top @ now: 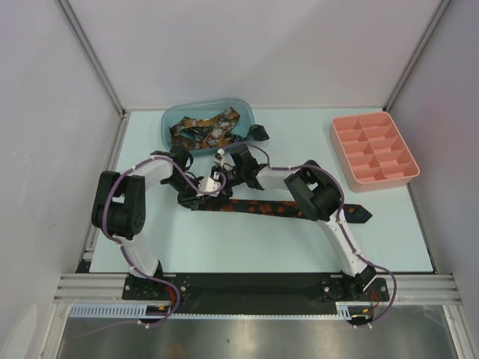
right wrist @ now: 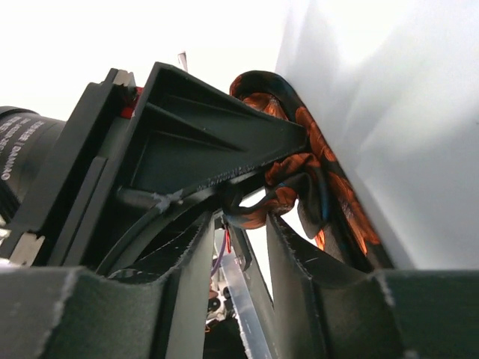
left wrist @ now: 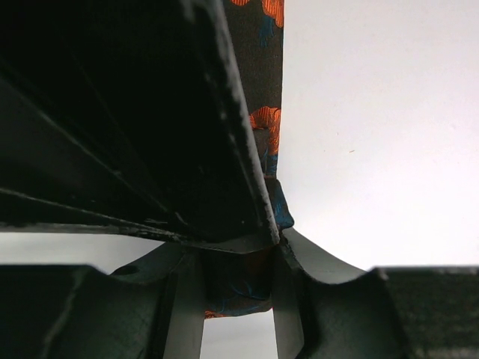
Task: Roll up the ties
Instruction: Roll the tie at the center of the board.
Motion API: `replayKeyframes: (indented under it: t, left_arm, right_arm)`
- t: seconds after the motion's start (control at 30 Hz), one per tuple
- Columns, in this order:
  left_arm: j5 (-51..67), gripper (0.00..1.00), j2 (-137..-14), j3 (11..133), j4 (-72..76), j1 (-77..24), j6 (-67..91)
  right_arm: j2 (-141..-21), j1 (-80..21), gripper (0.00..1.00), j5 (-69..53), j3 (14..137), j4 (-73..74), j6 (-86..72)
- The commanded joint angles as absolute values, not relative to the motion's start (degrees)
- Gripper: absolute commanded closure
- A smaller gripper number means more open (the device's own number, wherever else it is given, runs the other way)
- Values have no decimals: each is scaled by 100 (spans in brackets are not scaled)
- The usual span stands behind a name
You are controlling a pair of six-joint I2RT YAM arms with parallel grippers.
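One tie (top: 277,208), dark with orange-red blotches, lies flat across the middle of the table, its wide end at the right. My left gripper (top: 191,199) is at its left end. In the left wrist view the gripper (left wrist: 238,299) is partly open around the tie's folded end (left wrist: 233,288), and the strip (left wrist: 266,120) runs away from it. My right gripper (top: 212,191) meets it from behind. In the right wrist view that gripper (right wrist: 245,221) has a curled loop of the tie (right wrist: 299,161) at its fingertips. The left gripper's finger (right wrist: 202,142) crosses in front.
A blue-grey bin (top: 171,120) at the back holds several more ties (top: 202,133), and one dark end (top: 258,133) hangs over its right side. A pink compartment tray (top: 374,149) stands at the back right. White walls enclose the table.
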State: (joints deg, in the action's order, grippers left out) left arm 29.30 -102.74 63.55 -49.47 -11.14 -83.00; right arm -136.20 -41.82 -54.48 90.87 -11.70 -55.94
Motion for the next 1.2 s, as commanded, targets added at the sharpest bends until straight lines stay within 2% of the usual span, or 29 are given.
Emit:
replayKeyframes:
  t: [0.0, 0.07, 0.17, 0.23, 0.3, 0.43, 0.5, 0.7, 0.8, 0.97, 1.17]
  left_arm:
    - [2777, 60, -10327, 6214, -4852, -1142, -8367]
    - [2760, 60, -10327, 6196, -4852, -1134, -8385]
    - [2742, 60, -10336, 6170, -4834, -1134, -8385]
    - [2733, 57, -10327, 6135, -4790, -1134, -8394]
    - [2733, 53, -10301, 6117, -4746, -1108, -8324]
    - [2988, 30, -10204, 6353, -4746, -862, -8139]
    - [3251, 23, -10152, 6512, -4763, -643, -8016]
    - [3401, 14, -10020, 6495, -4781, -545, -8025]
    - [3489, 15, -10072, 6513, -4772, -580, -7954]
    - [3647, 23, -10090, 6592, -4764, -764, -7823]
    - [3841, 46, -9932, 6715, -4869, -1001, -7743]
  right_arm:
    - [-13799, -4219, 65, -5361, 9343, -1257, -5538]
    - [-13808, -4210, 72, -5309, 9386, -1126, -5423]
    - [-13790, -4193, 93, -5317, 9352, -1003, -5326]
    - [-13729, -4166, 100, -5300, 9238, -888, -5142]
    - [-13606, -4105, 100, -5308, 9124, -765, -5072]
    - [-13448, -3982, 100, -5317, 8842, -475, -4791]
    - [-13421, -3938, 100, -5317, 8807, -282, -4676]
    - [-13482, -3894, 100, -5238, 8894, -35, -4412]
    - [-13517, -3893, 100, -5212, 8956, 184, -4281]
    - [-13535, -3946, 100, -5168, 9035, 334, -4157]
    - [-13553, -3955, 100, -5089, 9070, 466, -3990]
